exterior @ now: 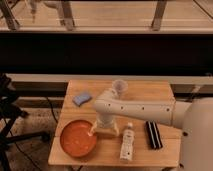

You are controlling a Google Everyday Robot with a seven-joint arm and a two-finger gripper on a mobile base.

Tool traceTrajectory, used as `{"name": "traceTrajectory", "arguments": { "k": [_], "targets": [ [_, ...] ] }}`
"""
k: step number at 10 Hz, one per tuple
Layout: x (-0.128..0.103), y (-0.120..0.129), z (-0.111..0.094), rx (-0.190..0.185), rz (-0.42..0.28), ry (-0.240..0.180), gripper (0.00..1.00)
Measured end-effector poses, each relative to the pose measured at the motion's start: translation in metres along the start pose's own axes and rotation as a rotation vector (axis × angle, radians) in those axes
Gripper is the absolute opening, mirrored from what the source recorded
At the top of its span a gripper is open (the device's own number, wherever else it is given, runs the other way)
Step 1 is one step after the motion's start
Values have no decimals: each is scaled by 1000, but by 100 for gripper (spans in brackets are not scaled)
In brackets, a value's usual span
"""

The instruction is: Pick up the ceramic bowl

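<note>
An orange ceramic bowl (78, 138) sits at the front left of the small wooden table (145, 96). My white arm reaches in from the right across the table. My gripper (95, 131) hangs down at the bowl's right rim, low and touching or nearly touching it.
A blue sponge (82, 98) lies at the back left. A clear plastic cup (119, 88) stands at the back middle. A white bottle (127, 142) lies at the front, with a black flat object (153, 134) to its right. A dark stand (10, 115) is left of the table.
</note>
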Motion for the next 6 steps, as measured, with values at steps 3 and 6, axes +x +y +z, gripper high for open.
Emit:
{"name": "traceTrajectory", "arguments": {
  "k": [3,6],
  "targets": [
    [0,0,0,2,-1,8,34],
    [0,1,0,0,3,9,4]
  ]
}}
